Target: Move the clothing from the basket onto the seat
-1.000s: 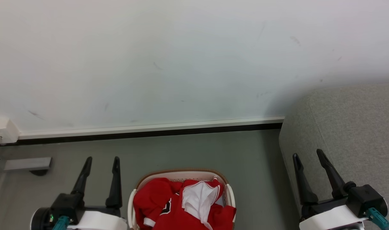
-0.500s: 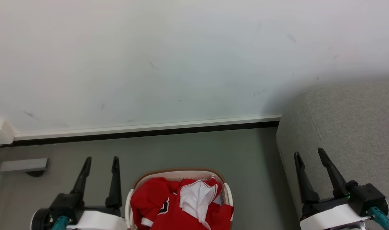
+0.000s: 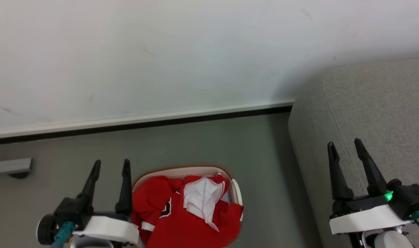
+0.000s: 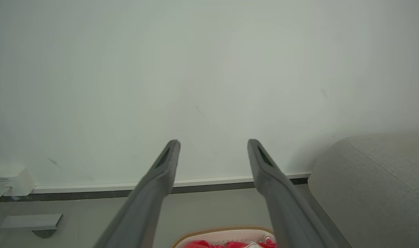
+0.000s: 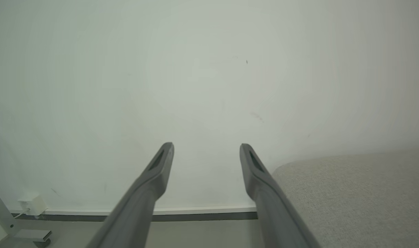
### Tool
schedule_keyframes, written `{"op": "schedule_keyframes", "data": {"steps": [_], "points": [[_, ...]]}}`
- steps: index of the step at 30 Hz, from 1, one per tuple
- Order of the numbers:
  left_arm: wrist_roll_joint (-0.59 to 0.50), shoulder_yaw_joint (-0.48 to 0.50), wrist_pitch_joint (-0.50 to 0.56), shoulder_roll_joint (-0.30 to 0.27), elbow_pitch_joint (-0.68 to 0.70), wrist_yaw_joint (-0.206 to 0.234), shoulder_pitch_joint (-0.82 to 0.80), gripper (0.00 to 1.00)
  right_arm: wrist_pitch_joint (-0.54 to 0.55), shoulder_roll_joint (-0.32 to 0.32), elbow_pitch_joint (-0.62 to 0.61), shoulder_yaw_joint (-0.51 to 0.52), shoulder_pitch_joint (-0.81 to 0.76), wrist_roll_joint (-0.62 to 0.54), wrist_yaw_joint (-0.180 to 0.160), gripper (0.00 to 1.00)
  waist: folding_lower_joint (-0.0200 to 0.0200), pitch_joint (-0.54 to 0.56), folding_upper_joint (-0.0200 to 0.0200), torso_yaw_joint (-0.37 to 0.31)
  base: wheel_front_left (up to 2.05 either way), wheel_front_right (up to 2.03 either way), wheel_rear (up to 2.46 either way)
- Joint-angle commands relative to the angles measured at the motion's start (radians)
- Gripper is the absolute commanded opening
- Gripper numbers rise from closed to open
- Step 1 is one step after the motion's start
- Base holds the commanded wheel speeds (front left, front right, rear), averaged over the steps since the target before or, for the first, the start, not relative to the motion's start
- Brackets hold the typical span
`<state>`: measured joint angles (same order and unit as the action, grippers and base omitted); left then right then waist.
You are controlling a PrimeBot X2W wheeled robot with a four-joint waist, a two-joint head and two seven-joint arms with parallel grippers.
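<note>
Red clothing [image 3: 185, 213] with white lining and a black-and-white mark lies bunched in the white basket [image 3: 181, 169], whose brown rim shows at the bottom centre of the head view. The basket's far rim [image 4: 226, 231] and a strip of red clothing [image 4: 209, 244] also show low in the left wrist view. The grey seat [image 3: 374, 110] stands at the right, against the wall. My left gripper [image 3: 112, 163] is open and empty just left of the basket. My right gripper [image 3: 345, 144] is open and empty in front of the seat's side.
A white wall with a white and black baseboard [image 3: 144, 120] runs across the back. Grey floor [image 3: 202, 141] lies between wall and basket. A grey metal foot [image 3: 9, 167] sits at far left, and a white socket box [image 4: 11, 179] hangs low on the wall.
The head camera has tipped down and turned right, so wall, baseboard and basket sit higher and further left. Both grippers stay open. The clothing has not moved in the basket.
</note>
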<state>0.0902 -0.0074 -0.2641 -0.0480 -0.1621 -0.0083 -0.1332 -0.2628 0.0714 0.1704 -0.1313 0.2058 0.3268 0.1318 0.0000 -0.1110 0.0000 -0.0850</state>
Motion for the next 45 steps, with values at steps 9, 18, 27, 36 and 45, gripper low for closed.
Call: {"op": "schedule_keyframes", "data": {"steps": [9, 18, 27, 36, 45], "points": [[0.007, 0.008, -0.001, -0.005, -0.077, -0.021, -0.091, 1.0, -0.002, 0.01, -0.058, -0.004, 0.069, 0.019, -0.002, 1.0, 0.0, -0.141, 0.0, -0.074, 0.0, 0.0, 0.0], [-0.023, 0.011, -0.001, -0.022, -0.246, -0.065, -0.202, 1.0, -0.002, 0.005, -0.11, -0.01, 0.118, 0.034, -0.002, 1.0, 0.0, -0.259, 0.0, -0.139, 0.0, 0.0, 0.0], [-0.017, 0.004, -0.001, -0.06, -0.453, -0.093, -0.331, 1.0, -0.001, -0.009, -0.158, -0.008, 0.163, 0.056, -0.002, 1.0, 0.0, -0.378, 0.0, -0.215, 0.0, 0.0, 0.0], [-0.044, -0.023, 0.064, -0.129, -0.719, -0.101, -0.501, 1.0, -0.001, -0.02, -0.204, -0.01, 0.207, 0.086, -0.002, 1.0, 0.0, -0.493, 0.0, -0.296, 0.0, 0.0, 0.0], [-0.063, -0.053, 0.195, -0.194, -0.897, -0.102, -0.642, 1.0, -0.001, -0.022, -0.237, -0.019, 0.224, 0.147, -0.002, 1.0, 0.0, -0.585, 0.0, -0.354, 0.0, 0.0, 0.0]]}}
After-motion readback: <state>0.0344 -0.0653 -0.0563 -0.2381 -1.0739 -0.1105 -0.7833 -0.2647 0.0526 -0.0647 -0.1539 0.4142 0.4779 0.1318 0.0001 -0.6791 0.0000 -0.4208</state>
